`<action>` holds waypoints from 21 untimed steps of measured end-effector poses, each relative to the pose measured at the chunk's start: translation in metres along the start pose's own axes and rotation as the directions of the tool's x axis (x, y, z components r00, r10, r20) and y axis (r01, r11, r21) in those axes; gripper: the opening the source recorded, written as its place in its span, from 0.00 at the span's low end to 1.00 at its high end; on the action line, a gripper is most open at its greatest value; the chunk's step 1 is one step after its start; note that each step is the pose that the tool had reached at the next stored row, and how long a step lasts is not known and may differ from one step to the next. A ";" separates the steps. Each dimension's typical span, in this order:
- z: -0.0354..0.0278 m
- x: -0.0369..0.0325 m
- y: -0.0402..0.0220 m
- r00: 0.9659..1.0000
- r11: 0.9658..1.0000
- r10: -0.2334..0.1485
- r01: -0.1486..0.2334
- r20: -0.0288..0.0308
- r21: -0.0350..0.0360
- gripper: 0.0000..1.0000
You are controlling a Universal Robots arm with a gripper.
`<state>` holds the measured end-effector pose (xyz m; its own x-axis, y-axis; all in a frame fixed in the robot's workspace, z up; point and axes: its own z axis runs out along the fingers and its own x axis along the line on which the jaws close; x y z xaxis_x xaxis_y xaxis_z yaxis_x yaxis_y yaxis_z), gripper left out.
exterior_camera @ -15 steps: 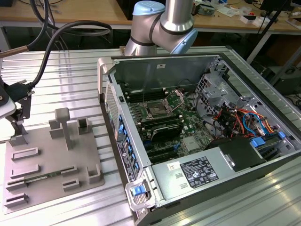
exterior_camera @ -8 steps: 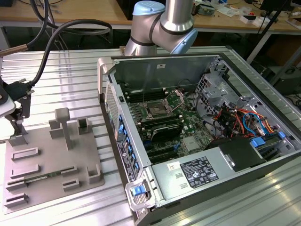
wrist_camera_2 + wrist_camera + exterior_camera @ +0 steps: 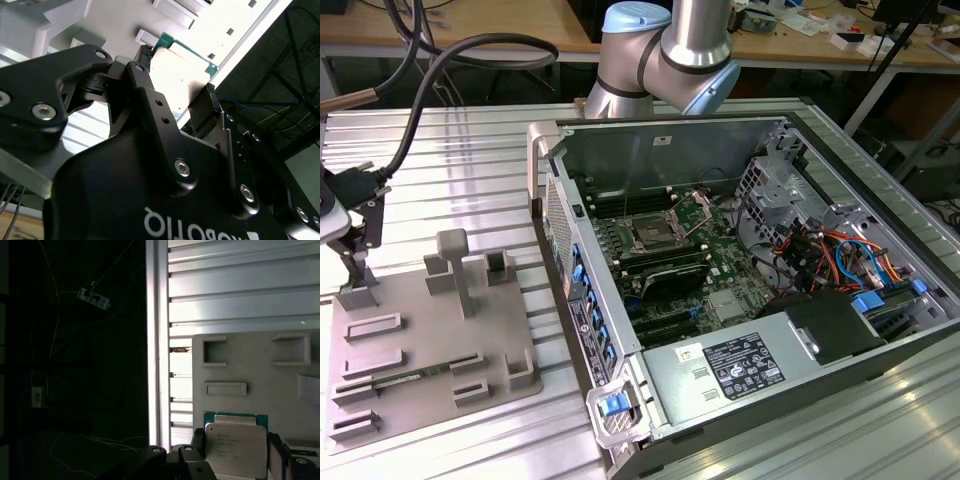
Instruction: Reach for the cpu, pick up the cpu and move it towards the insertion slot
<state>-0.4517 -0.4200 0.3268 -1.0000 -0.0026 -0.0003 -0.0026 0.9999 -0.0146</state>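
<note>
Worktop of ribbed aluminium (image 3: 460, 150) carries the open computer case (image 3: 650, 150) with its shiny square insertion slot (image 3: 650, 235). Well apart, over the grey plastic fixture (image 3: 430, 345), my black hand (image 3: 236, 440) grips the silvery flat square cpu (image 3: 235, 452) by opposite edges.

In the first wrist view the cpu (image 3: 236, 449) ran off the pic's edge, one side unseen. The gripper (image 3: 358, 262) was cut off at the exterior view's left. The insertion slot (image 3: 651, 236) was too small to judge there, perhaps empty.
</note>
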 end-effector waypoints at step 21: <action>-0.0119 -0.0005 -0.0003 1.000 1.000 0.000 0.000 0.000 0.000 0.55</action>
<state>-0.4513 -0.4201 0.3387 -1.0000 -0.0026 -0.0003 -0.0026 0.9999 -0.0142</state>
